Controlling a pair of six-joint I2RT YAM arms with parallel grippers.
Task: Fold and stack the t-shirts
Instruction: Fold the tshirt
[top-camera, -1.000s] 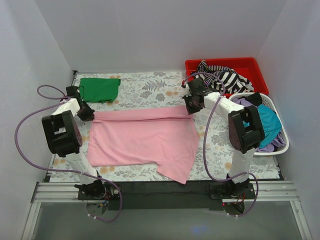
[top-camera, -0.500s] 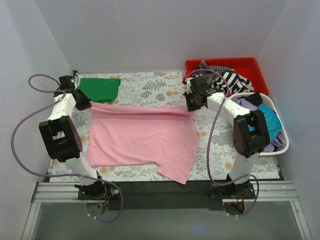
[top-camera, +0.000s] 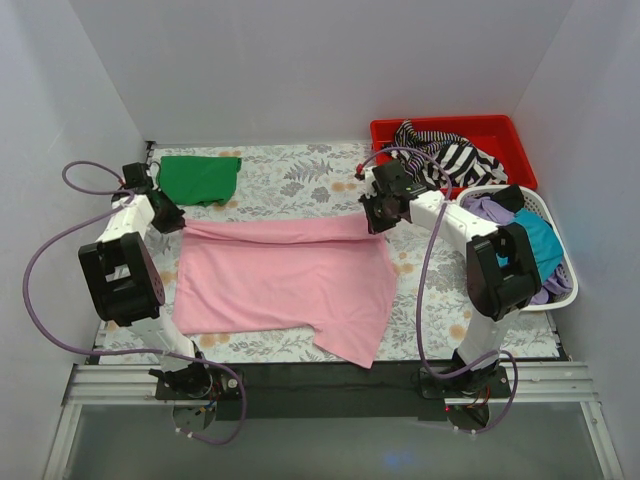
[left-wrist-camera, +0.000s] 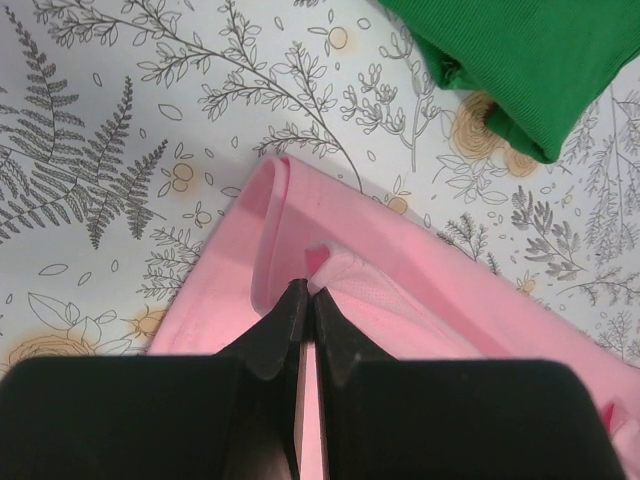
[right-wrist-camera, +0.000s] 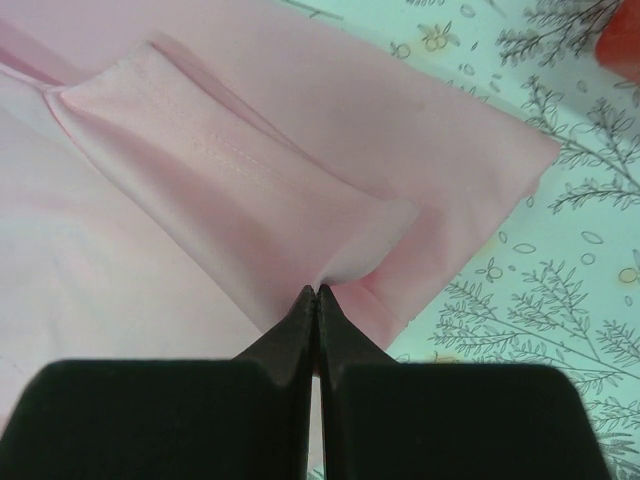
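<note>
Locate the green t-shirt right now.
In the top view the green t-shirt lies at the table's far-left corner, just beyond the pink t-shirt's far edge without touching it, near the left gripper.

Green shirt (left-wrist-camera: 520, 60) cut off at left wrist view's top edge. Right arm (top-camera: 495, 265) hides part of teal shirt (top-camera: 541, 250) in basket (top-camera: 544, 204).
</note>
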